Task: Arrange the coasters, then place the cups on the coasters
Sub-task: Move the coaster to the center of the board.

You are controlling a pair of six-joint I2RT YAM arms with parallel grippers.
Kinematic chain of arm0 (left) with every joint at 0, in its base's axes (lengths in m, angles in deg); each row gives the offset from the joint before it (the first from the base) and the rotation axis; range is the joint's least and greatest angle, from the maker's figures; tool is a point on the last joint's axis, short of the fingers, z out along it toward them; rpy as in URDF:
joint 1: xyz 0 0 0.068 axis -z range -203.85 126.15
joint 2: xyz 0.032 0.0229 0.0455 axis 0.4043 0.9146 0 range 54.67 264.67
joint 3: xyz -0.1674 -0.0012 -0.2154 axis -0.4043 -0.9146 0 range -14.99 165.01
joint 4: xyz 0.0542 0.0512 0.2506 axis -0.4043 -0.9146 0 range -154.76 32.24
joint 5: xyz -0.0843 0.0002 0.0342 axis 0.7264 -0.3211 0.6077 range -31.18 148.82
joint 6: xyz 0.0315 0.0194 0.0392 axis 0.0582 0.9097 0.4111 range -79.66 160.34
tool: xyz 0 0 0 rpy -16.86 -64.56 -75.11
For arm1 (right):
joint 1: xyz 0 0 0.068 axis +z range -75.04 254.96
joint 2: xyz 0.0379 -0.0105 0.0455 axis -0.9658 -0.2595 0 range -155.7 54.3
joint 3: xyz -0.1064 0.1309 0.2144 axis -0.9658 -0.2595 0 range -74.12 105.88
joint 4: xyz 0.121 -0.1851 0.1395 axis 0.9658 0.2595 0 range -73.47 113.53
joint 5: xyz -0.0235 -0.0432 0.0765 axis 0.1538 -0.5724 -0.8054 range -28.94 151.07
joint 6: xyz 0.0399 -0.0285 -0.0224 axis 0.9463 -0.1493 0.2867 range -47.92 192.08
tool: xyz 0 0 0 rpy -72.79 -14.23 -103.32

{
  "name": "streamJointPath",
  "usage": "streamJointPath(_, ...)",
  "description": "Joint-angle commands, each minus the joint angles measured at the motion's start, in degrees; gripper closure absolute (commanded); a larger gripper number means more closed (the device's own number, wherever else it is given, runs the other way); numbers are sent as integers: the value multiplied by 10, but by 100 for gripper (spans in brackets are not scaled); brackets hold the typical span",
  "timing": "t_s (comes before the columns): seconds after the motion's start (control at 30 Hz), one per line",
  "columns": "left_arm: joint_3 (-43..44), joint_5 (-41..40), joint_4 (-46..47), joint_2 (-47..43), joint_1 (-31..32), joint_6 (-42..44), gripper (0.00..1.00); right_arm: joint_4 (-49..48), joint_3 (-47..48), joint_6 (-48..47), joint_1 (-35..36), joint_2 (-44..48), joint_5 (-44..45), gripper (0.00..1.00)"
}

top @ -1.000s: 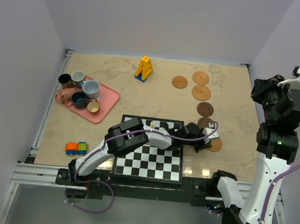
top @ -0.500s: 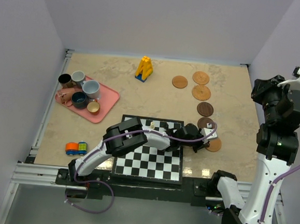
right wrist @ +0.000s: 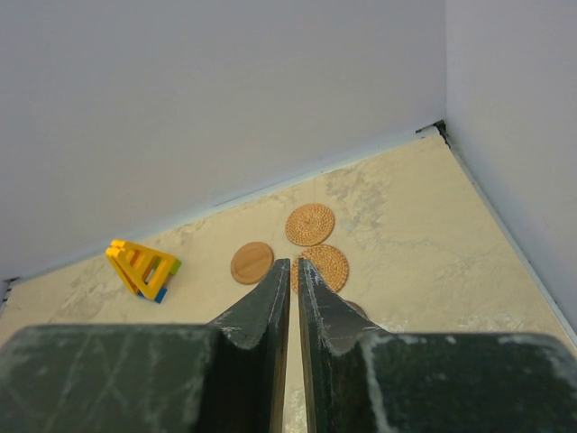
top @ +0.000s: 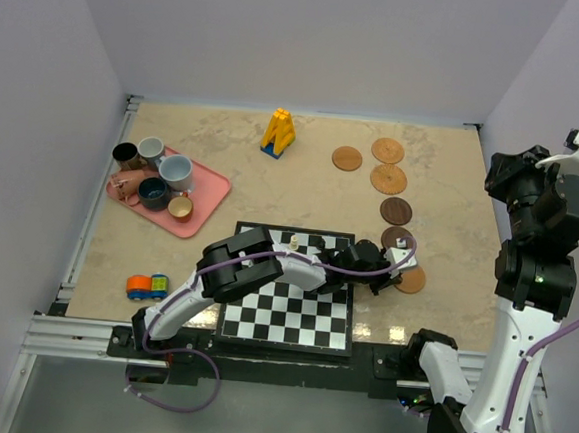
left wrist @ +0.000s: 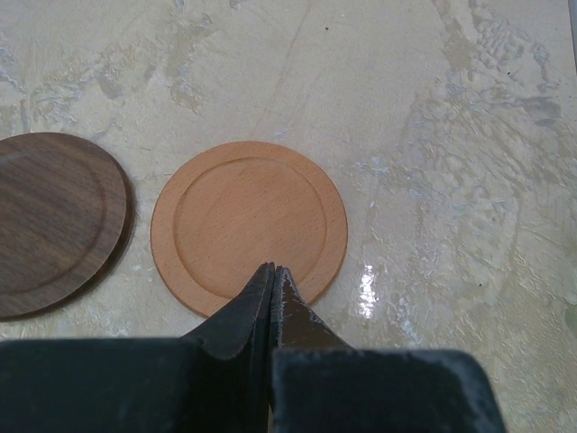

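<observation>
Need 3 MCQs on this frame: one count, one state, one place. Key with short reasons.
1. How many coasters show from above? A four; B six; C eight.
2. The left gripper is: A wide open; B shut, tips at the light tan coaster's rim; C shut on a cup.
3. The cups stand: A on the coasters; B in the left gripper; C on the pink tray.
Key: 1B, the top view shows six discs at right. 2B, the left wrist view shows the fingers pressed together over the coaster's rim. 3C, all six sit on the tray at left.
</observation>
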Motion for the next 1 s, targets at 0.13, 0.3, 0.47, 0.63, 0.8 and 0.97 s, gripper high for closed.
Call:
streamJointPath(0.13,-25,-28,-19,-25,1,12,100,-18,-1,-10,5,4,-6,87)
streamJointPath(0.3,-29,-30,-20,-30,1,14,100,-18,-2,-10,5,4,-5,87)
streamJointPath(0.47,-30,-41,-22,-33,1,15,100,-19,-4,-11,5,5,-4,87)
streamJointPath(0.63,-32,-52,-21,-36,1,16,100,-20,-5,-10,6,2,-5,87)
streamJointPath(0.8,-31,-55,-21,-37,1,16,100,-20,-6,-11,6,2,-5,87)
streamJointPath(0.97,-29,-62,-21,-37,0,16,100,-21,-9,-12,7,2,-4,87)
